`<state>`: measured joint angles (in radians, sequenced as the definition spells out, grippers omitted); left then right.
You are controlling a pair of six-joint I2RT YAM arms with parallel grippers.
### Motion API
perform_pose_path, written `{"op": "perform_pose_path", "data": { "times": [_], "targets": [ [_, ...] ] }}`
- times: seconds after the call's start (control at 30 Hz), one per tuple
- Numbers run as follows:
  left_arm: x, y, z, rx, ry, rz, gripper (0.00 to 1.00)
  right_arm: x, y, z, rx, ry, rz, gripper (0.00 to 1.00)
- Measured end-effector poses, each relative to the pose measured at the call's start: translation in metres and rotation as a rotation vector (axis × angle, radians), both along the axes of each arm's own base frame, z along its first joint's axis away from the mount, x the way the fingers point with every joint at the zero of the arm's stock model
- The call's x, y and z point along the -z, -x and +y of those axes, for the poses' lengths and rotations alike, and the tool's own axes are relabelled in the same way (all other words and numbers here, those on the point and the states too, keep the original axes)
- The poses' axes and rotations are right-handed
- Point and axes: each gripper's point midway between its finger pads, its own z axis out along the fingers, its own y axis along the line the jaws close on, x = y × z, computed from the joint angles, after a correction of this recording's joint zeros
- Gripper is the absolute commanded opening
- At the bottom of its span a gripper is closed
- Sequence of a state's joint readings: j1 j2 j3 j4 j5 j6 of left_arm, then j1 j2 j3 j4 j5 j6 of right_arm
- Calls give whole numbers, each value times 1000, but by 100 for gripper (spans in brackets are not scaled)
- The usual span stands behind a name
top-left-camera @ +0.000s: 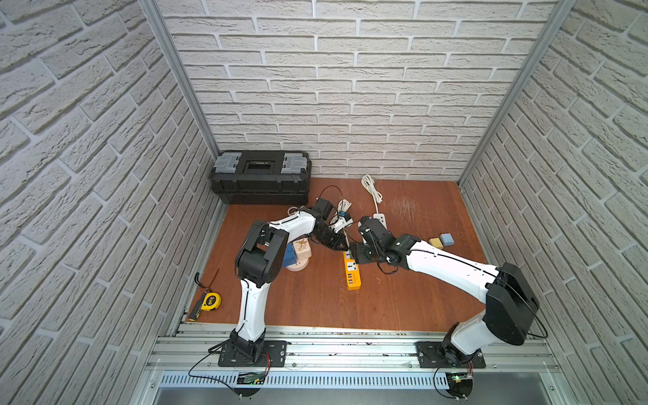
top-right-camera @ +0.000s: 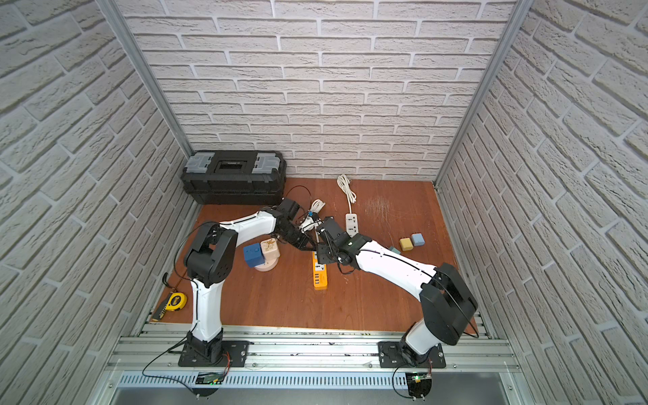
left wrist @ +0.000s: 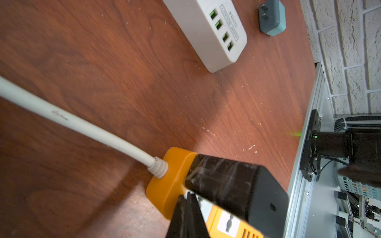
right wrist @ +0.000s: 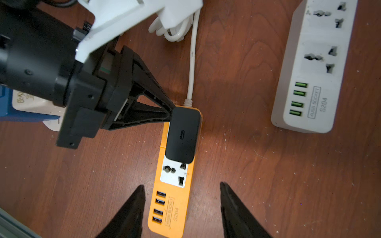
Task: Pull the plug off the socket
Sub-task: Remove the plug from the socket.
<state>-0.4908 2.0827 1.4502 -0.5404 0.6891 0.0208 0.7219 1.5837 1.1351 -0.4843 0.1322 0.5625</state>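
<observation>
On the wooden counter (right wrist: 237,164), the black plug (right wrist: 182,136) looks rigid and slick; grip its sides. The left pincer (right wrist: 172,110), closed and empty, touches the orange power strip (right wrist: 181,206); the right pincer (right wrist: 181,185) is open and empty.

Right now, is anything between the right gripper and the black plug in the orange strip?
Nothing visible: from the open right gripper, only the empty socket on the orange strip lies before the black plug. The shut left gripper sits at its far corner.
</observation>
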Motion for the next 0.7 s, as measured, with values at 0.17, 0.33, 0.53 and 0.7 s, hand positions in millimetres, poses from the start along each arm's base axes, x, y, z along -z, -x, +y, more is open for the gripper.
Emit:
{"op": "perform_pose_path", "data": {
  "times": [0.17,0.33,0.53,0.7],
  "targets": [
    [0,0,0,0,0,0,0,11,-7,6,4,22,15,54],
    [0,0,0,-1,1,0,0,16,-16,12,11,31,13,52],
    [0,0,0,-1,1,1,0,28,-20,11,21,59,21,50],
    [0,0,0,-1,2,1,0,38,-22,9,32,86,27,47]
  ]
}}
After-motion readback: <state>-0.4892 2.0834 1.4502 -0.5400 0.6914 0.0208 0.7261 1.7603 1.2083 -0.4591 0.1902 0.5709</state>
